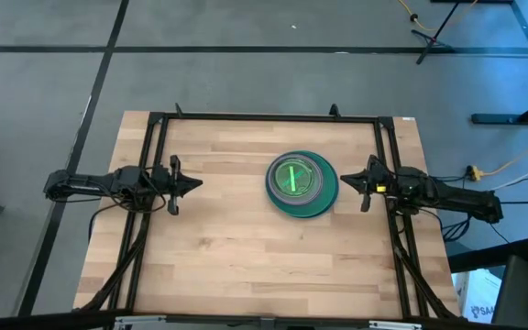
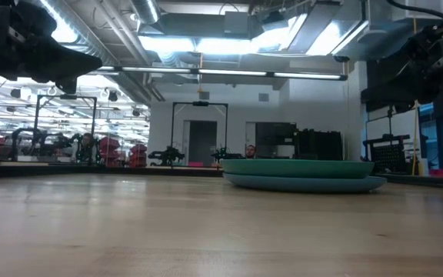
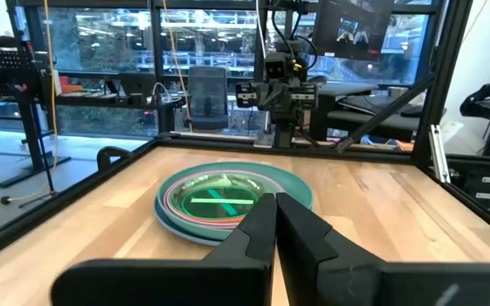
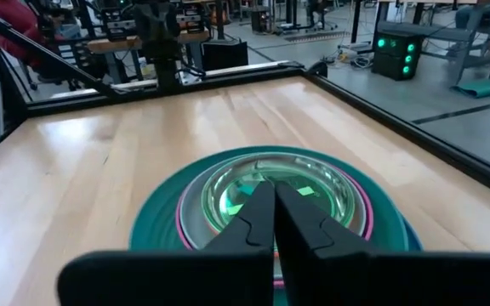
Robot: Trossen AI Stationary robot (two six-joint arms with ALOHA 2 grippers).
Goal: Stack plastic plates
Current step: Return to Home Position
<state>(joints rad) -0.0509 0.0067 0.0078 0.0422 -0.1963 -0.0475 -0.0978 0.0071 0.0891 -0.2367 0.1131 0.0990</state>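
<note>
The plastic plates [image 1: 302,185] stand in one stack on the table, right of centre: a blue plate at the bottom, a dark green one on it, a magenta rim, then a grey-green plate and small translucent ones on top [image 4: 275,194]. The stack also shows in the left wrist view [image 3: 228,202] and the low view [image 2: 302,174]. My left gripper [image 1: 195,183] hovers shut above the table's left part, fingers pointing at the stack. My right gripper [image 1: 345,181] hovers shut just right of the stack, above it [image 4: 274,200].
A black frame [image 1: 264,117] runs around the table's edges. The wooden table top [image 1: 236,257] lies bare in front of and left of the stack. A person shows far off in the room behind the table [image 2: 250,151].
</note>
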